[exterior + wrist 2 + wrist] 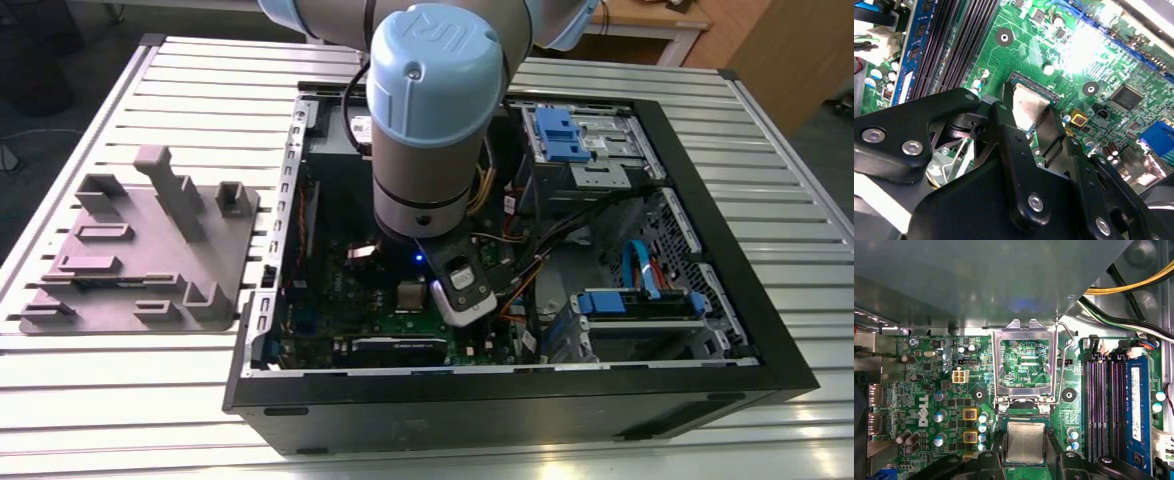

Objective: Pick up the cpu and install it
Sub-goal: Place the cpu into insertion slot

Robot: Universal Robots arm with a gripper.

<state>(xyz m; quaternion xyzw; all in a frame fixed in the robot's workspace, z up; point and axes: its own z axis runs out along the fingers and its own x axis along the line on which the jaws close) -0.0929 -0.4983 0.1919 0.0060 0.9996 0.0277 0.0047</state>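
The cpu (1029,107) (1025,441) is a small square chip with a pale silver top. In both wrist views it lies flat within the black socket on the green motherboard (929,390). My gripper (1029,114) (1025,446) is shut on it, one black finger against each of two opposite edges. Just beyond it, the silver socket frame (1025,365) stands flipped open with its wire lever (1070,342) raised. In the exterior view my arm (427,130) reaches down into the open computer case (507,390).
Long black memory slots (1099,405) and a blue memory stick (1135,410) run beside the socket. Yellow and black cables (1134,285) cross near the case wall. A grey tray (134,250) lies on the slatted table at the exterior view's left. Blue drive bays (574,135) sit inside the case.
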